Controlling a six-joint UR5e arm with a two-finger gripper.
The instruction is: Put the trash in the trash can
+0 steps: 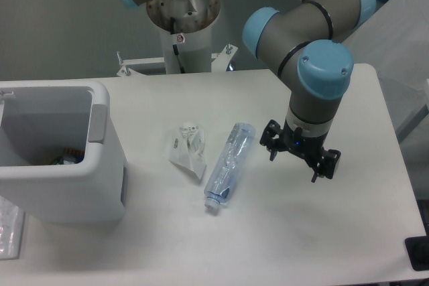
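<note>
On the white table (348, 232), everything sat within one arm's reach. Trash can (100, 165) stood at the left edge, mouth up, some dark clutter already visible at the bottom; that open top suited a drop from above. Arm (315, 65) reached in from the back right, wrist pointing down. Gripper (298, 159) hung over bare tabletop right of the trash, fingers spread wide, holding nothing. Crushed clear bottle (228, 165) lay flat near mid-table, cap end toward the front, just left of the gripper, so likely the first pick. Crumpled wrapper (188, 149) lay just left of the bottle, close but apparently not touching, between it and the can. Nothing blocked a path from either piece to the bin; the can's tall near wall meant a lift before traversing. Some clear plastic (8, 229) showed at the far left edge, too cut off to identify.
</note>
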